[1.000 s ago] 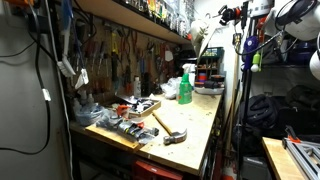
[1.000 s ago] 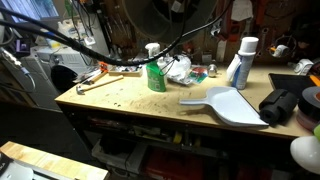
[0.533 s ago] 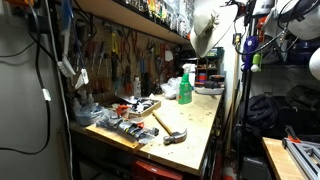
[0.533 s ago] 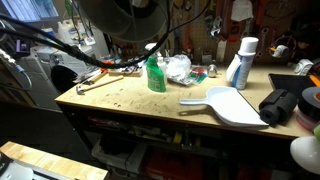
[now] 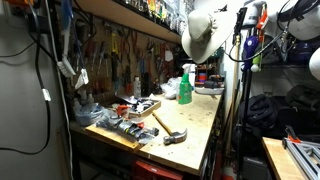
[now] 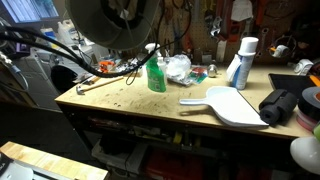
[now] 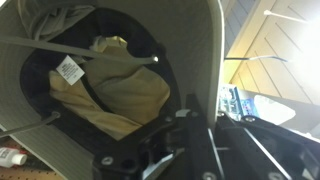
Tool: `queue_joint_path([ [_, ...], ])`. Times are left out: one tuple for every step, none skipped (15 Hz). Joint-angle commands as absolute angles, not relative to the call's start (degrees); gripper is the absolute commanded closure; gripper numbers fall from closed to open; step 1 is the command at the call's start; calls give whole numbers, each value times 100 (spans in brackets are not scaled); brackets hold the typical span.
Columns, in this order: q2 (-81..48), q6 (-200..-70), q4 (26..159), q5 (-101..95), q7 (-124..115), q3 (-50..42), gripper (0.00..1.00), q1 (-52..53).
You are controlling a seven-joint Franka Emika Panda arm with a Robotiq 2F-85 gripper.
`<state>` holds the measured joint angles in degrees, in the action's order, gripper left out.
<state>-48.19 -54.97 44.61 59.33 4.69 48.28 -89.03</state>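
A pale grey bucket hat (image 5: 203,35) hangs in the air high above the workbench, at the end of my arm. In an exterior view it fills the top of the picture, with its dark inside facing the camera (image 6: 115,25). In the wrist view I look into the hat (image 7: 110,80), which has a tan lining and a small white label. My gripper (image 7: 185,115) is shut on the hat's brim, and the brim edge runs between the two fingers. The fingertips are dark and partly hidden.
Below is a wooden workbench (image 6: 130,100) with a green spray bottle (image 5: 185,88) (image 6: 156,75), a hammer (image 5: 170,128) (image 6: 97,80), a white dustpan (image 6: 230,105), a white bottle (image 6: 241,62) and black gear (image 6: 280,105). Tools hang on the wall behind (image 5: 120,60).
The hat has moved with my arm. It moved left and slightly down in one exterior view and now looks larger, close to one camera.
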Motion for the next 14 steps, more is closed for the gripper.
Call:
queue_joint_path([
  [-4578,-5302,5546,5984,982,4897,99,-9152],
  [-4531,-5284,5779,5947,1161,4887,99,-9162],
  [-4467,-5327,5997,5875,1348,4844,99,-9158],
  [-4425,-5391,6206,5840,1454,4819,99,-9154],
  [-4384,-5497,6387,5794,1620,4790,99,-9137],
  [-4361,-5545,6532,5734,1761,4769,99,-9106],
  [-4329,-5583,6681,5665,1878,4748,99,-9083],
  [-4300,-5683,6830,5583,2083,4735,99,-9050],
  [-4254,-5816,6982,5494,2230,4711,99,-9026],
  [-4212,-6017,7126,5414,2410,4692,99,-9000],
  [-4175,-6242,7271,5373,2531,4688,99,-8988],
  [-4149,-6471,7404,5371,2621,4698,99,-8985],
  [-4116,-6765,7528,5378,2780,4702,99,-8975],
  [-4096,-7040,7641,5403,2930,4713,99,-8968],
])
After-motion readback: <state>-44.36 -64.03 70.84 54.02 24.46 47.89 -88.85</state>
